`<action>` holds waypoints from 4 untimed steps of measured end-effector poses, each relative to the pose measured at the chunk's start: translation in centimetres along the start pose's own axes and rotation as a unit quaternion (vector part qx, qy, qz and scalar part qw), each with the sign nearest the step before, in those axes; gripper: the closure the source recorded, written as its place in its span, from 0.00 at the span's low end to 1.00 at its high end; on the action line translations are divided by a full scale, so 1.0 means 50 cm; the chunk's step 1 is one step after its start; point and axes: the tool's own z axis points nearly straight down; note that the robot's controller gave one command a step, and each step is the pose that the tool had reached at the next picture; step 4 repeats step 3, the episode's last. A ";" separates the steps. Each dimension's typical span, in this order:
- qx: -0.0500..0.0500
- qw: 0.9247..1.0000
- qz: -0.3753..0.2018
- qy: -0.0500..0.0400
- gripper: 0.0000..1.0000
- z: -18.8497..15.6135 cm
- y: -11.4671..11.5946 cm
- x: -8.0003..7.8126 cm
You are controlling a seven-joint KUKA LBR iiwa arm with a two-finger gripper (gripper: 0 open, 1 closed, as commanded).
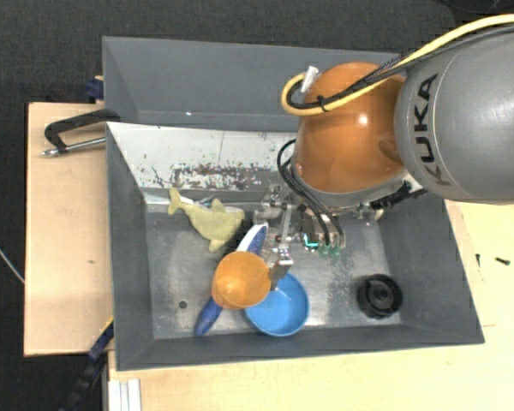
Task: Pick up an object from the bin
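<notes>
My gripper [282,235] hangs low over the middle of the bin, under the arm's orange cover. Just below and left of it lies an orange round cup [240,281], resting partly on a blue bowl [284,312]. A long blue-and-white stick-shaped thing [252,238] runs under the orange cup from beside the gripper toward the bin's front. A pale yellow dolphin-shaped toy [210,221] lies to the gripper's left, apart from it.
A black round cap [379,295] sits on the bin floor at the front right. The arm and its orange cover hide the back right part of the bin. Bare floor shows at the front left.
</notes>
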 end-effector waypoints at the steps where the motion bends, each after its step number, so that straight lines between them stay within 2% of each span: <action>1: -0.002 0.999 0.031 -0.006 0.00 0.281 0.046 -0.079; 2: -0.003 0.999 0.031 -0.011 1.00 0.276 0.046 -0.082; 3: -0.001 1.000 0.017 -0.009 1.00 0.028 0.036 -0.072; 4: -0.001 1.000 0.017 -0.009 1.00 0.028 0.036 -0.072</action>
